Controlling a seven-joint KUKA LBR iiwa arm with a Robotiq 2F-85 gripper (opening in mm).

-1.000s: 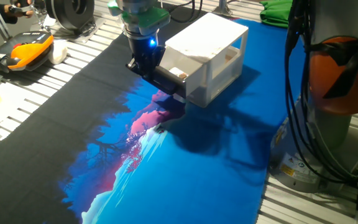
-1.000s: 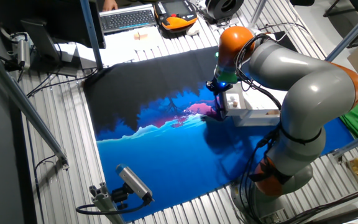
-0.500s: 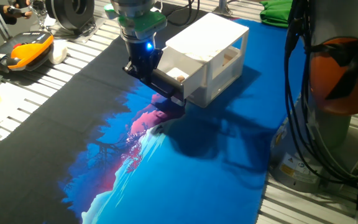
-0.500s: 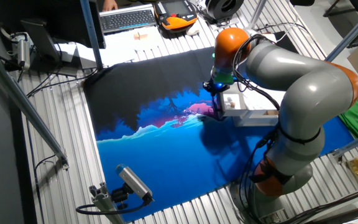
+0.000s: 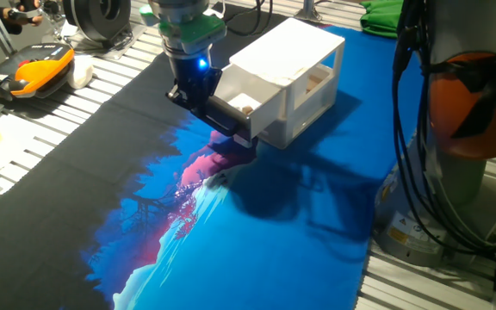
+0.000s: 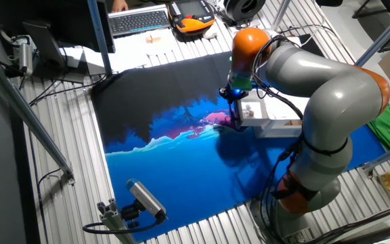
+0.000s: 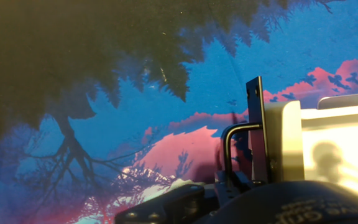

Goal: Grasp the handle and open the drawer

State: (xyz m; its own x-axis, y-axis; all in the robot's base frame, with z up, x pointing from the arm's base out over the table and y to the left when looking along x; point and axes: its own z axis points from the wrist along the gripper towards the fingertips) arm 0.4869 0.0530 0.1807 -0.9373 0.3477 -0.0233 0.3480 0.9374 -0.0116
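The slatted bench [image 5: 76, 95] carries a cloth mat [image 5: 257, 241], black at one end and blue with a pink landscape print over the rest. The grey arm [image 6: 330, 88] with orange joints bends over it from its base beside the mat. A white cabinet [image 5: 295, 65] stands on the blue part, and the drawer [image 5: 239, 99] sticks partly out of its front toward the black part. The hand [image 5: 203, 102] hangs at the drawer front, against the black handle [image 5: 226, 116]. In the hand view the handle [image 7: 244, 155] shows as a thin bar on a black plate, but whether the fingers clench it I cannot tell. On the bench beyond the mat lie an orange-and-black pendant [image 5: 28, 73] and a keyboard [image 6: 137, 20], well apart from the cabinet.
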